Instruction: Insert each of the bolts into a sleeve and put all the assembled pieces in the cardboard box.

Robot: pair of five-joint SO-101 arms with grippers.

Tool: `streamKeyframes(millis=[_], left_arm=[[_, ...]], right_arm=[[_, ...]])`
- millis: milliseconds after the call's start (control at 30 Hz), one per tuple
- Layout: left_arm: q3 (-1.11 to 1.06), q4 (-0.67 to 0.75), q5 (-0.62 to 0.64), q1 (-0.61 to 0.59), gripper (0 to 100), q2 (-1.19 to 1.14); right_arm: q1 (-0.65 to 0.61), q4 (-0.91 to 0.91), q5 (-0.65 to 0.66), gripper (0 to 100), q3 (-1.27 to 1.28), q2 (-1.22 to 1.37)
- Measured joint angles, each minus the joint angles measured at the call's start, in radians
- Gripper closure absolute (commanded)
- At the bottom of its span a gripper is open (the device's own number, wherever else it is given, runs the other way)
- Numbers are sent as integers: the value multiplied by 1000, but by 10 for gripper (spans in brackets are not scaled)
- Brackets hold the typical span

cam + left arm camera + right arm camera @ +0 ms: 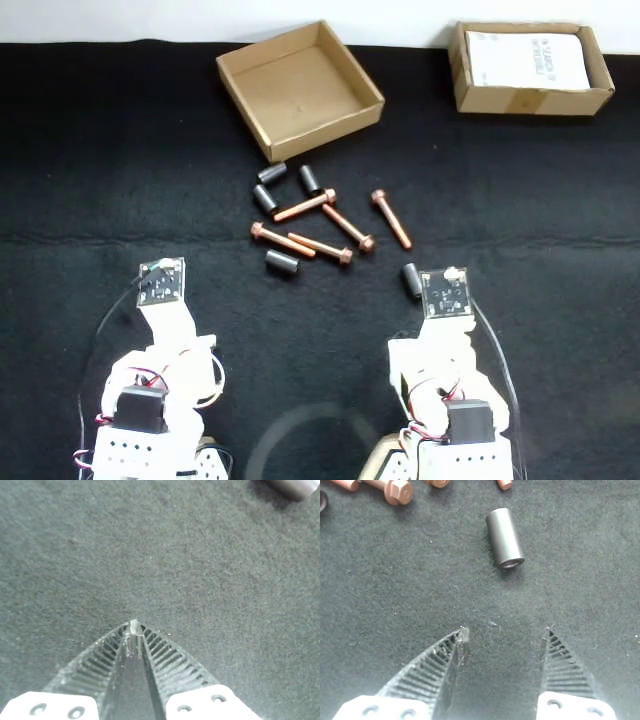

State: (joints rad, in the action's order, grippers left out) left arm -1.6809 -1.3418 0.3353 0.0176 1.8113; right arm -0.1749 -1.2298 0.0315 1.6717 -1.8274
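Observation:
Several copper bolts [300, 207] lie scattered mid-table, with dark sleeves [282, 264] around them. The empty cardboard box [345, 66] sits behind them. My left gripper [133, 628] is shut with nothing in it, over bare mat at the front left; one sleeve end [292, 486] lies well ahead of it. My right gripper [505, 632] is open at the front right. A single sleeve [505, 538] lies on the mat just ahead of its fingertips, apart from them. That sleeve [411, 280] sits beside the right arm [445, 293]. Bolt heads [395, 490] lie farther off.
A second cardboard box [470, 88] holding a printed sheet stands at the back right. Black mat covers the table, with open room on the far left and far right. The left arm [160, 283] stands left of the parts.

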Motion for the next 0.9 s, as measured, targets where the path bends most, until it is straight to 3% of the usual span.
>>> streamKeyframes(millis=[533,900], left_arm=[[0,0,0,0,982,0],[0,0,0,0,980,0]], right_arm=[[0,0,0,770,-2,0],[-2,-2,0,770,-344,0]])
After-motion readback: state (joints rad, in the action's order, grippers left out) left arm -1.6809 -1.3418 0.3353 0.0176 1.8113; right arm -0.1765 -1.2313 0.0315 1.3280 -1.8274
